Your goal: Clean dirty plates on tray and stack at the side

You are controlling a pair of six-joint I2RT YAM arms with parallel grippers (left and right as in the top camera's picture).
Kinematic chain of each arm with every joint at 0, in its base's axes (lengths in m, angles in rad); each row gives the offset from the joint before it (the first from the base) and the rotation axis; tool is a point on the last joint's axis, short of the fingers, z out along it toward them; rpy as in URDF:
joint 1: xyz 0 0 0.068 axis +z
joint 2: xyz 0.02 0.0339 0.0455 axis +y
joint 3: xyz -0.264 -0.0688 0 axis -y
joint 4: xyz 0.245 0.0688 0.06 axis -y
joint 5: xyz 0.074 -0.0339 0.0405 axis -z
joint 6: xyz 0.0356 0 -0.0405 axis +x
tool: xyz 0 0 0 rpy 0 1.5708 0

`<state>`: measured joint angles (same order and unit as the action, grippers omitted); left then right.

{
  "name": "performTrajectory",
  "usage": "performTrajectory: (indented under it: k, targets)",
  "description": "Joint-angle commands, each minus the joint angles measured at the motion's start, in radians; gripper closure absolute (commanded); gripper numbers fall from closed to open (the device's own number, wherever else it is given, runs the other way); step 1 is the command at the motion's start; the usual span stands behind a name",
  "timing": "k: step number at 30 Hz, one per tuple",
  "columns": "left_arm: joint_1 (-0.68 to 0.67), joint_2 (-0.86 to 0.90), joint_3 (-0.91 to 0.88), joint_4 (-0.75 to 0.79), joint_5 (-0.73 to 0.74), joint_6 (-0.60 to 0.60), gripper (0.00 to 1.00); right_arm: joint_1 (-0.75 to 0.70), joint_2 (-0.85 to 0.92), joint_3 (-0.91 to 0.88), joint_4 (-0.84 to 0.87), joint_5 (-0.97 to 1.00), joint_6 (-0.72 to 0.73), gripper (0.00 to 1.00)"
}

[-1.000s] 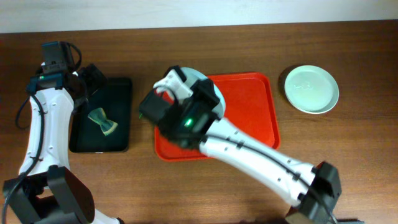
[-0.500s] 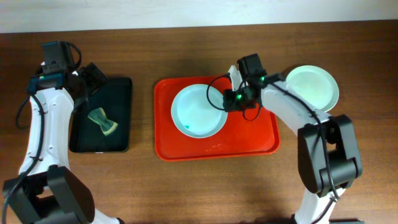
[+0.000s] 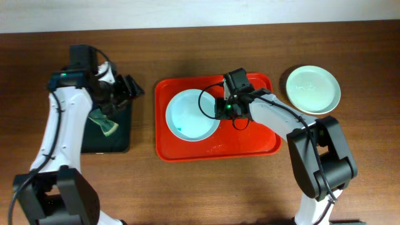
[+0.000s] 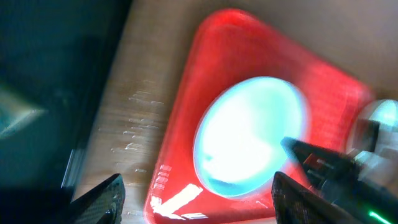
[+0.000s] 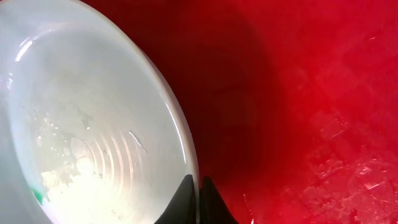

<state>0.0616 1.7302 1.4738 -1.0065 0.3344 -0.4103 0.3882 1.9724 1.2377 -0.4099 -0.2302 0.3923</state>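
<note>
While the right gripper [image 3: 221,107], pinched shut on the right rim of the dirty plate [image 3: 187,115], has nudged it leftward on the red tray [image 3: 250,142], the left gripper [image 3: 128,89] has swung closer, wide open and empty, so wiping hasn't started.

Overhead's evenly lit and sharp, but the left wrist view is smeary, with the round pale mint plate [image 4: 252,134] blown out.

There are no words, numbers or signs to read here. The red tray [image 3: 256,132], the plates [image 3: 190,115] and the black tray [image 3: 120,132] show no writing.
</note>
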Motion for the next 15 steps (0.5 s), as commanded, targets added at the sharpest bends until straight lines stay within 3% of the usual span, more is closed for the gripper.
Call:
performTrajectory:
  k: [1,4,6,15]
  targets:
    - [-0.016,0.013,-0.021,-0.003,-0.514,-0.194,0.19,0.006,-0.002,-0.012,-0.001,0.022,0.01,0.96]
    - [0.039,0.045,-0.021,0.015,-0.555,-0.32,0.26,0.006,-0.002,-0.014,0.0,0.022,0.01,0.96]
    - [0.06,0.086,-0.021,0.038,-0.538,-0.323,0.34,0.006,-0.002,-0.014,0.003,0.022,0.01,0.96]
    - [0.136,0.299,-0.021,0.135,-0.496,-0.323,0.43,0.006,-0.002,-0.014,-0.001,0.022,0.01,0.96]
